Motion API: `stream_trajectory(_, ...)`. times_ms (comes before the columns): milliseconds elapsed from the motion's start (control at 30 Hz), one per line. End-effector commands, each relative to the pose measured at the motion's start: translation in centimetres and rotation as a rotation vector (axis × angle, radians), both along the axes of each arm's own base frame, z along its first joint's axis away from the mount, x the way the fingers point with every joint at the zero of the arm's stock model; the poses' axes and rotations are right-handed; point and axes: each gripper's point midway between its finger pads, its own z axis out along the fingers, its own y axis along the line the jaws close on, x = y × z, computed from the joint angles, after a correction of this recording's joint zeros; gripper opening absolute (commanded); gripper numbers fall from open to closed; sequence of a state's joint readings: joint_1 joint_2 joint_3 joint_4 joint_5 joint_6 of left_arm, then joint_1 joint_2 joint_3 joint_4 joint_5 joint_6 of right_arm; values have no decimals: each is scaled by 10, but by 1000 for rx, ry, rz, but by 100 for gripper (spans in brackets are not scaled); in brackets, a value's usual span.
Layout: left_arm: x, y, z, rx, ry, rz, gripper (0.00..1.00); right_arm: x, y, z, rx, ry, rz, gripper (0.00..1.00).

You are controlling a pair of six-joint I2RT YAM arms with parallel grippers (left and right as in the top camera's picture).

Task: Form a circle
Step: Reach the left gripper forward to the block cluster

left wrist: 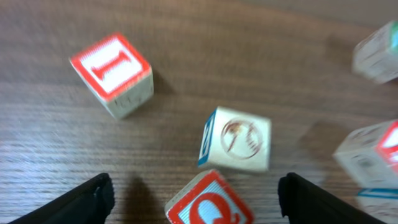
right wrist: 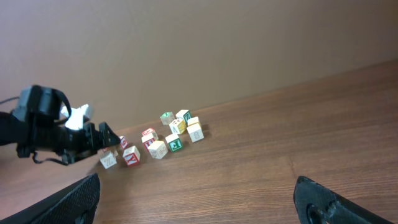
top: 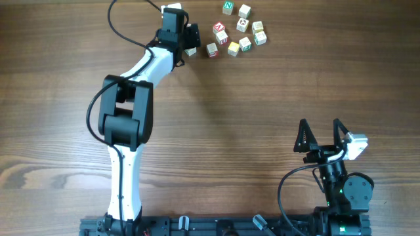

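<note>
Nearest the robot's base, the right arm (top: 341, 180) sits folded low, well apart from the bunch of blocks (top: 237, 29), on its near right side. The right fingers (top: 303, 139) point toward the bunch and are spread fully wide, holding nothing, with only bare wooden desk (top: 262, 118) between them. In the right wrist view the 2 dark tips sit at the bottom corners and the bunch shows small and far ahead.

Further out, the left arm (top: 125, 118) stretches from the base to the left edge of the bunch. The left fingers (left wrist: 81, 202) hang low over the desk there, spread wide and gripping nothing. The left wrist view is blurred. In it the red Q block (left wrist: 208, 202) lies between the 2 tips with a clear gap on each side. Just beyond it is the block with a brown drawing (left wrist: 237, 138) and a blue side. Beyond that and off to the left, the red I block (left wrist: 112, 67) stands alone.

Farthest out lies the rest of the bunch, pale wooden cubes marked in red, green and yellow. The green N block (top: 228, 7) is on its far side, close to the desk's far edge. The cubes lie in an uneven clump, some touching and some just beside each other, not in a ring
</note>
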State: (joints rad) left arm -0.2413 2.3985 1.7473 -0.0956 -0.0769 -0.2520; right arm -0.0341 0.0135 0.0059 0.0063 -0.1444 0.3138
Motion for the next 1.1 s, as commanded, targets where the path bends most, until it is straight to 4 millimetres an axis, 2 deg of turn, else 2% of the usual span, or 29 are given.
stream_trajectory(0,1,-1,-18,6,23,-15,81,0,-3,2,7,-7,-15,100)
stream_trajectory(100,2,-1,-17,2,16,-12,74,0,-3,2,7,-8,-15,100)
stream_trajectory(200,3,1,-16,10,8,-1,61,0,-3,2,7,-8,-15,100)
stream_trajectory(267,6,1,-11,8,-2,0,59,0,-3,2,7,-7,-15,100)
stream_trajectory(333,8,0,-3,5,-16,0,50,0,-3,2,7,-7,-15,100)
stream_trajectory(400,10,0,7,1,-34,0,48,0,-3,2,7,-8,-15,100)
stream_trajectory(500,12,-1,27,-7,-64,0,40,0,-3,2,7,-8,-15,100)
stream_trajectory(600,12,-1,50,-14,-94,0,40,0,-3,2,7,-7,-15,100)
stream_trajectory(733,10,2,96,-21,-150,8,40,0,-3,2,7,-8,-15,100)
stream_trajectory(767,7,6,118,-13,-175,25,40,0,-3,2,7,-7,-15,100)
stream_trajectory(833,-1,9,142,-14,-185,27,40,0,-3,2,7,-7,-15,100)
stream_trajectory(933,-31,9,175,-3,-136,15,38,0,-3,2,7,-8,-15,100)
stream_trajectory(1067,-80,5,197,-45,-21,48,37,0,-3,2,7,-8,-15,100)
